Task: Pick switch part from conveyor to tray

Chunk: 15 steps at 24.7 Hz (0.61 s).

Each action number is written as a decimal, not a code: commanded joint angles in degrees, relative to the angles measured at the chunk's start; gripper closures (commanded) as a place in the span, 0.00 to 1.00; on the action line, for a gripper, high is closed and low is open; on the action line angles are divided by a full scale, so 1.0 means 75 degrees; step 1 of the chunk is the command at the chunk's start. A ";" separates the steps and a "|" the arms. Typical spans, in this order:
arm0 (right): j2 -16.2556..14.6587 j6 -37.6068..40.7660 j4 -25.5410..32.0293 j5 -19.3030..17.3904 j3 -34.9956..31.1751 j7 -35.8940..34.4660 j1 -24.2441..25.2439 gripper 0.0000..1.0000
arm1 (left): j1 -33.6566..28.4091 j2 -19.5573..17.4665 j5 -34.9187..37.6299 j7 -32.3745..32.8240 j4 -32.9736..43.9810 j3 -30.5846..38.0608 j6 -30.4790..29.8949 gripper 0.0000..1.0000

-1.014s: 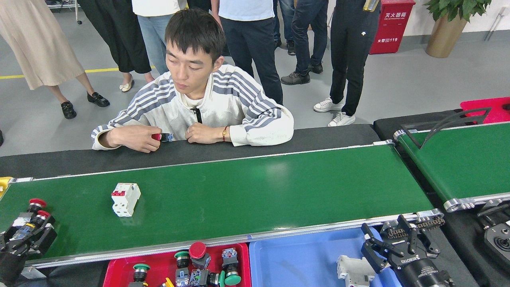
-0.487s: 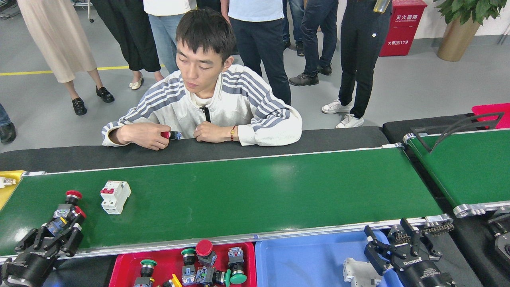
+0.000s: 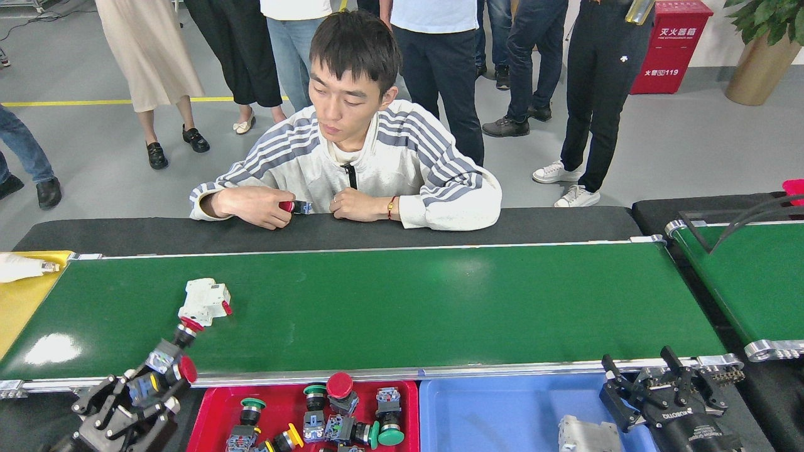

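Observation:
The conveyor (image 3: 408,301) runs across the middle, a glossy green belt in a silver frame. On its left part lies a white switch part (image 3: 204,299) with red levers, tipped on its side. At the bottom left my left gripper (image 3: 151,380) is shut on two black push-button switch parts with red caps (image 3: 187,369). The upper red cap (image 3: 191,324) touches the white part. A red tray (image 3: 210,411) below the belt holds several push buttons. Over the right end of a blue tray (image 3: 496,414), my right gripper (image 3: 666,383) stands open and empty.
A person leans on the black padded edge (image 3: 534,220) behind the belt, a hand holding a red-capped switch (image 3: 290,206). Other people stand behind. A yellow tray (image 3: 19,301) lies at the far left, a second green belt (image 3: 754,282) at the right, a grey part (image 3: 587,434) in the blue tray.
My left gripper has moved right along the belt's near edge with the red-capped switches. The white part has drifted left and tipped over against the red cap. The view has shifted.

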<state>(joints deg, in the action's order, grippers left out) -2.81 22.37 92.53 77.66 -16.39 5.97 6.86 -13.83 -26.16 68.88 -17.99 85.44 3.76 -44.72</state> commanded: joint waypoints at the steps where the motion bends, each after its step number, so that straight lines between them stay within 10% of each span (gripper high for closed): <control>1: -0.0059 -0.0007 0.0061 -0.0030 -0.0042 -0.0057 -0.0012 0.01 | -0.0054 0.0089 0.0015 0.0032 0.0478 -0.0361 -0.0038 0.70; 5: -0.0059 0.0017 0.0073 -0.0030 -0.0018 -0.0057 -0.0012 0.01 | -0.0546 0.0523 0.0015 0.0301 0.0994 -0.0877 -0.0038 0.00; 15: -0.0070 0.0040 0.0061 -0.0018 0.0040 -0.0046 0.0034 0.01 | -0.0347 0.0570 0.0003 0.0313 0.0959 0.0155 0.0642 0.00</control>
<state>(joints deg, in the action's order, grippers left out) -2.81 22.50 92.51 77.66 -16.09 5.92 7.45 -17.07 -21.55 69.04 -15.49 92.36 2.91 -43.29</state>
